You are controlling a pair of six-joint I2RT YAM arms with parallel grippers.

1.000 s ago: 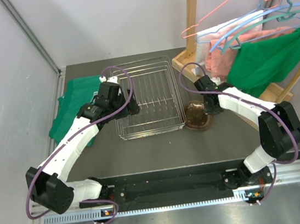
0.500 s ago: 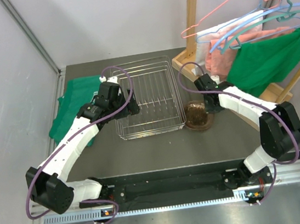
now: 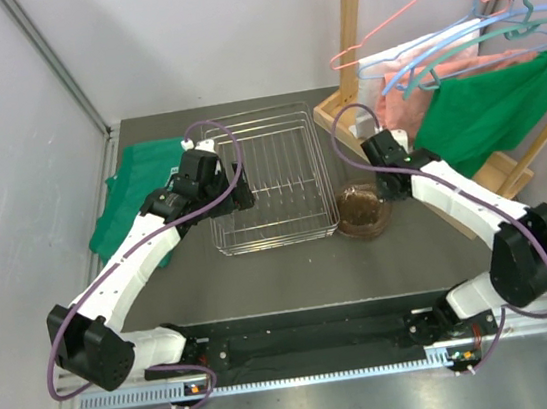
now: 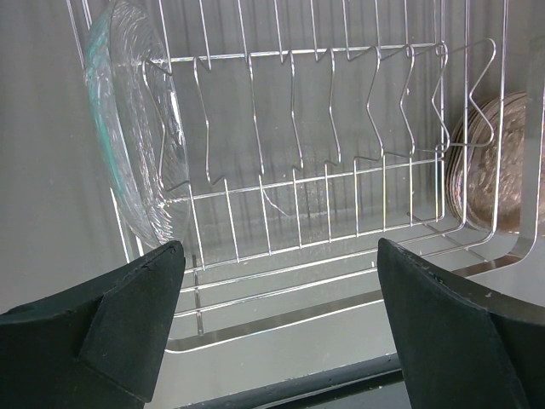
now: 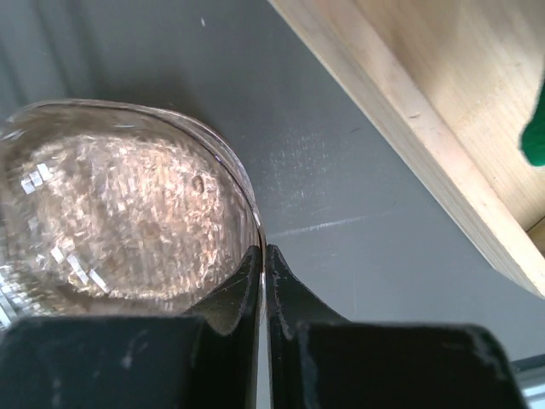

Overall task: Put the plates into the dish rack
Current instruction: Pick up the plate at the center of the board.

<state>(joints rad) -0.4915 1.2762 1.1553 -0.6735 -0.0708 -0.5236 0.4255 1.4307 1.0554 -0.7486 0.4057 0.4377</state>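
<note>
The silver wire dish rack [image 3: 274, 169] sits mid-table. In the left wrist view a clear glass plate [image 4: 136, 145] stands on edge between the tines at the left end of the dish rack [image 4: 341, 230]. My left gripper [image 4: 281, 315] hovers at the rack's near-left side [image 3: 239, 197], wide open with nothing between its fingers. Brown-tinted plates [image 3: 360, 210] lie just right of the rack and show through the wires [image 4: 498, 162]. My right gripper [image 5: 264, 256] is shut on the rim of the top brown plate [image 5: 128, 204], which looks tilted; in the top view it [image 3: 385, 193] is at the plates' right edge.
A green cloth [image 3: 136, 192] lies left of the rack under the left arm. A wooden clothes stand's base [image 5: 426, 111] runs close by the right gripper, with hangers and pink and green garments [image 3: 480, 86] overhanging the back right.
The right jaws have pinched fully onto the plate's rim. The right wrist has drawn back and up a little, and its elbow has swung to the right. The left arm has not moved.
</note>
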